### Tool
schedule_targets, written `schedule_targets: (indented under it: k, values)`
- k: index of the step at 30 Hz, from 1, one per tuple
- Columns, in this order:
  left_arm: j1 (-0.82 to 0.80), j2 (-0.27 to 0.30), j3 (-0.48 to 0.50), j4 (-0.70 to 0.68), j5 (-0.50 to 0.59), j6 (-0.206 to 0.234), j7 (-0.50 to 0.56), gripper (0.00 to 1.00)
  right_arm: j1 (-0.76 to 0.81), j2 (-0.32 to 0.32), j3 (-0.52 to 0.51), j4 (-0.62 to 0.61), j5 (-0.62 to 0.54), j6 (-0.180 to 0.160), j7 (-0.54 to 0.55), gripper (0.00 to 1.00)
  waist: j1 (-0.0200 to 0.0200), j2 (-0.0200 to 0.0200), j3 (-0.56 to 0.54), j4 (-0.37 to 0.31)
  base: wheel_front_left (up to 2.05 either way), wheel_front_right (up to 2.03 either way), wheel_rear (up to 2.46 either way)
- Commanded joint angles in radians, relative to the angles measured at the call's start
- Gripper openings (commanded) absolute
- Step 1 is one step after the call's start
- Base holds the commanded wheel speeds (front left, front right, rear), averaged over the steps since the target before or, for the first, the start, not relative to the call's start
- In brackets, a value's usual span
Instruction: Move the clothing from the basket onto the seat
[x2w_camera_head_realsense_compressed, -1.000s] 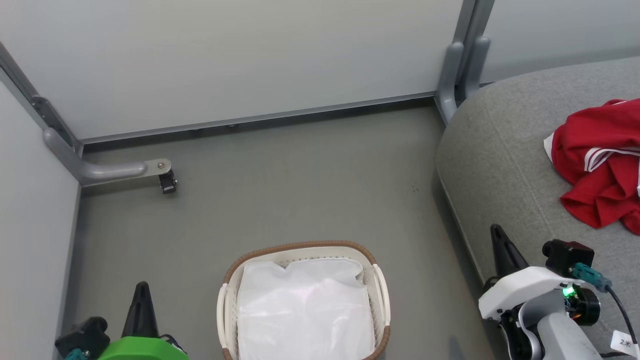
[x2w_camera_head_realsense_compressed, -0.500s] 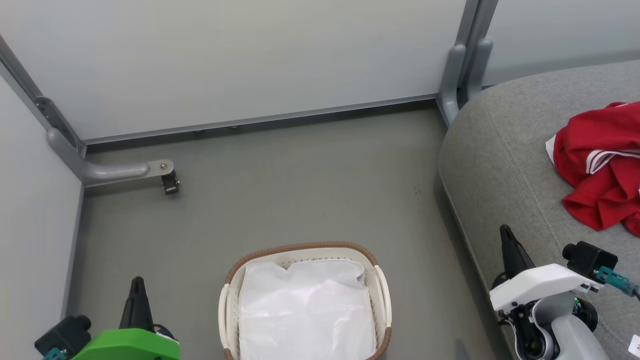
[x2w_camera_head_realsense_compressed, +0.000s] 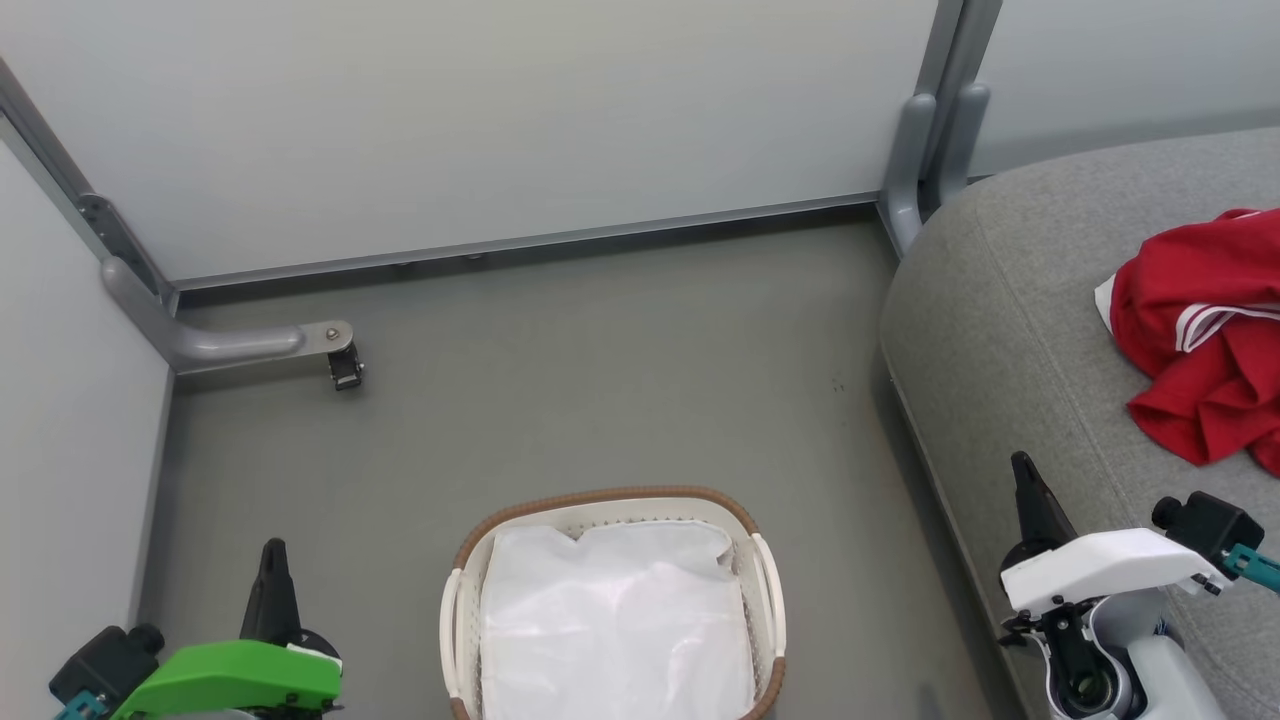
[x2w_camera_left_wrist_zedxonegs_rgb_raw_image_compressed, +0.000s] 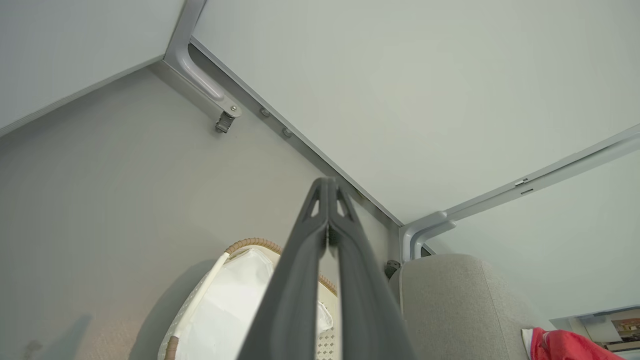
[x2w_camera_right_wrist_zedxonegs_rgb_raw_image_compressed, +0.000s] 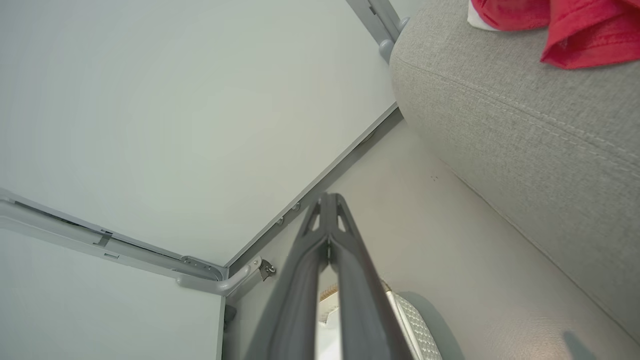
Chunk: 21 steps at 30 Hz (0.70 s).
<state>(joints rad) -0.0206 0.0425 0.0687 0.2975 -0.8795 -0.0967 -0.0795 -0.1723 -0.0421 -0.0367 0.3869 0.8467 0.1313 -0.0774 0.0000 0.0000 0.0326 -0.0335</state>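
Clothing (x2w_camera_head_realsense_compressed: 1205, 350) (red, white-striped) lies on seat (x2w_camera_head_realsense_compressed: 1000, 330).

No writing, number, brand or sign can be read on anything here. In the left wrist view, at about four o'clock, a small distant patch (x2w_camera_left_wrist_zedxonegs_rgb_raw_image_compressed: 617, 327) is too blurred to show any lettering.

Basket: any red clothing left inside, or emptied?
Emptied of clothing: the basket holds just its white liner; the red clothing lies on the seat.
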Motion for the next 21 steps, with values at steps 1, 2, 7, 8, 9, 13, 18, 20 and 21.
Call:
schedule_targets:
  k: [1,2,7,8,9,13,18,20,21]
  values:
    - [-0.031,0.006,0.007,-0.014,-0.035,-0.006,0.008,0.00,0.003,-0.006,-0.007,-0.020,0.035,0.000,0.007,0.00,0.0000,0.0000,-0.001,0.001,0.00,0.00,0.00]
    - [-0.032,0.006,0.008,-0.015,-0.048,-0.006,0.011,0.00,0.004,-0.006,-0.008,-0.023,0.049,0.000,0.011,0.00,0.0000,0.0000,-0.001,0.001,0.00,0.00,0.00]
    - [-0.037,0.007,0.012,-0.019,-0.105,-0.009,0.027,0.00,0.010,-0.006,-0.014,-0.033,0.109,0.000,0.026,0.00,0.0000,0.0000,-0.003,0.003,0.00,0.00,0.00]
    - [-0.038,0.007,0.012,-0.020,-0.118,-0.010,0.030,0.00,0.011,-0.007,-0.015,-0.035,0.122,0.000,0.029,0.00,0.0000,0.0000,-0.003,0.004,0.00,0.00,0.00]
    - [-0.040,0.007,0.013,-0.020,-0.127,-0.010,0.033,0.00,0.012,-0.007,-0.016,-0.037,0.133,0.000,0.033,0.00,0.0000,0.0000,-0.003,0.004,0.00,0.00,0.00]
    - [-0.045,0.007,0.015,-0.024,-0.175,-0.011,0.045,0.00,0.013,-0.007,-0.021,-0.046,0.181,0.000,0.045,0.00,0.0000,0.0000,-0.005,0.006,0.00,0.00,0.00]
    - [-0.049,0.008,0.018,-0.026,-0.229,-0.014,0.060,0.00,0.020,-0.007,-0.027,-0.056,0.238,0.000,0.060,0.00,0.0000,0.0000,-0.007,0.008,0.00,0.00,0.00]
    - [-0.051,0.008,0.019,-0.027,-0.246,-0.015,0.065,0.00,0.022,-0.007,-0.029,-0.059,0.257,0.000,0.064,0.00,0.0000,0.0000,-0.007,0.008,0.00,0.00,0.00]
    - [-0.052,0.008,0.019,-0.028,-0.257,-0.016,0.068,0.00,0.023,-0.008,-0.031,-0.061,0.268,0.000,0.067,0.00,0.0000,0.0000,-0.008,0.009,0.00,0.00,0.00]
